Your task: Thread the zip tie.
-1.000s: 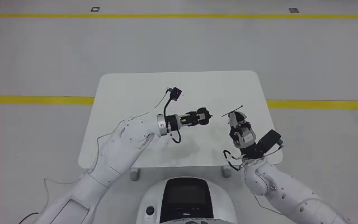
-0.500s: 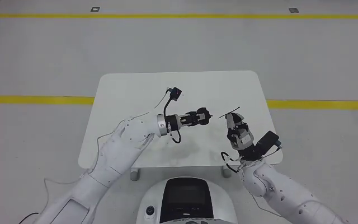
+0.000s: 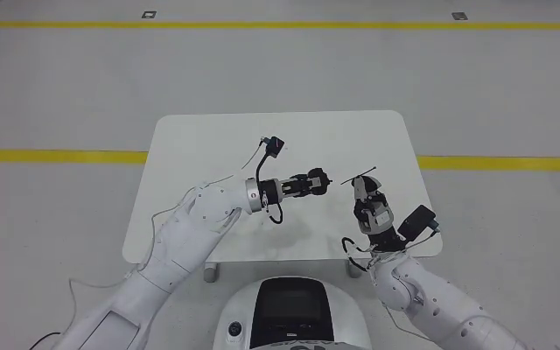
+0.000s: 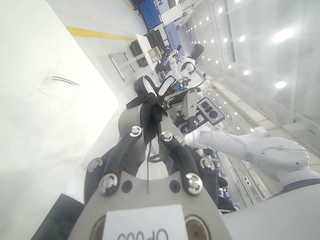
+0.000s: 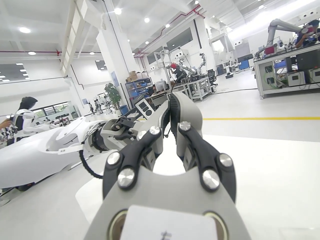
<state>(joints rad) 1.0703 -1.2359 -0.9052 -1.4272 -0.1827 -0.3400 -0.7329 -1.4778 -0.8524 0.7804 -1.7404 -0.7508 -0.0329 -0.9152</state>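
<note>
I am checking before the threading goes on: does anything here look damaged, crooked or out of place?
Nothing looks spilled or broken. The zip tie in the right gripper juts out slanted above the table. The black piece in the left gripper looks bunched and twisted, not flat.

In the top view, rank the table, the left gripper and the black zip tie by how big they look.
Largest: table
Next: left gripper
Smallest: zip tie, a thin strip in the right gripper
</note>
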